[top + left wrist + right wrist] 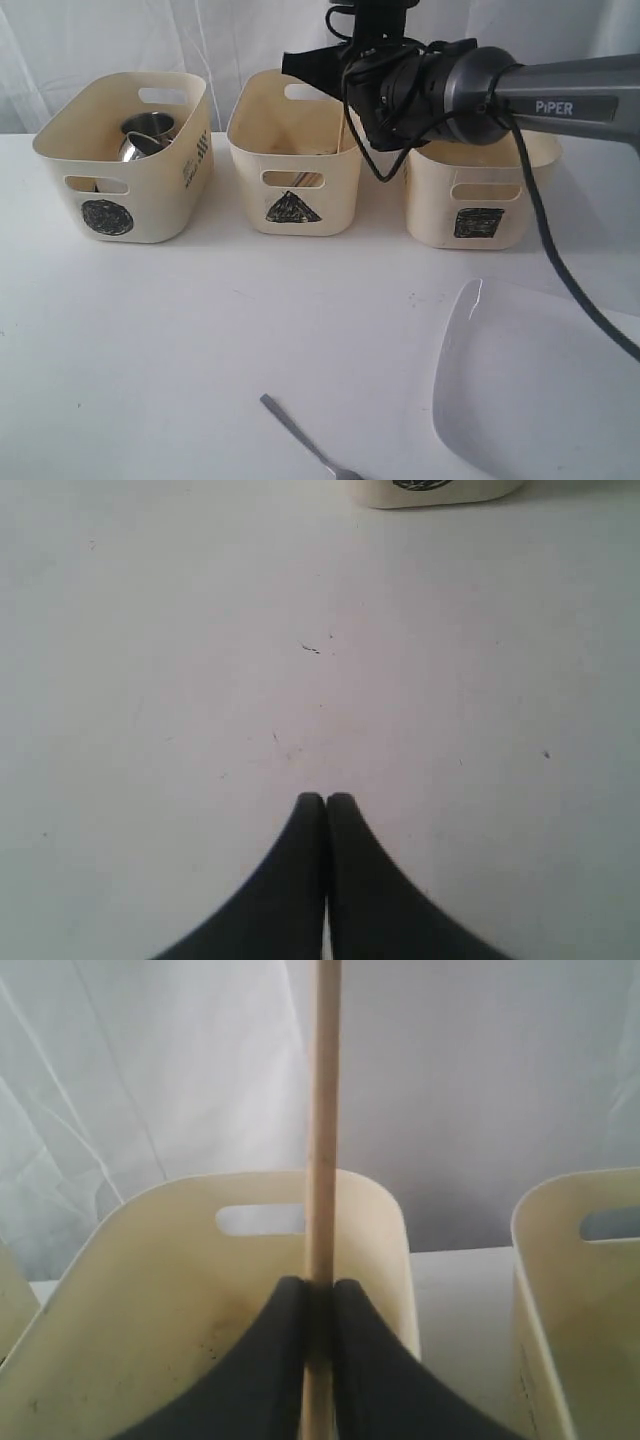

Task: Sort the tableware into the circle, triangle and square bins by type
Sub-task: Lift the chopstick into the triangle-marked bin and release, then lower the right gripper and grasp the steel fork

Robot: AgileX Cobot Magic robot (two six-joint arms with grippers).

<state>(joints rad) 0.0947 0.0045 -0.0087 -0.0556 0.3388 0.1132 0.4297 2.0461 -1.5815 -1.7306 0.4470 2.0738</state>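
Above the triangle bin (293,152), the right gripper (320,1295) pinched a pale, smooth, round wooden chopstick (322,1120) upright between matte black fingers (275,1360); the left gripper (325,802) hovered pressed together, empty.

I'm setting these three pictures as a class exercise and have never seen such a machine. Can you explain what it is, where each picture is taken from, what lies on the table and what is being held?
It is a robot with two arms ending in grippers. One picture looks at the whole scene; the other two come from cameras on each wrist. On the white table stand three cream bins: circle bin with steel mugs, triangle bin, square bin. In front lie a metal utensil and a large white plate. The right gripper pinches a wooden chopstick above the triangle bin. The left gripper is shut, holding nothing.
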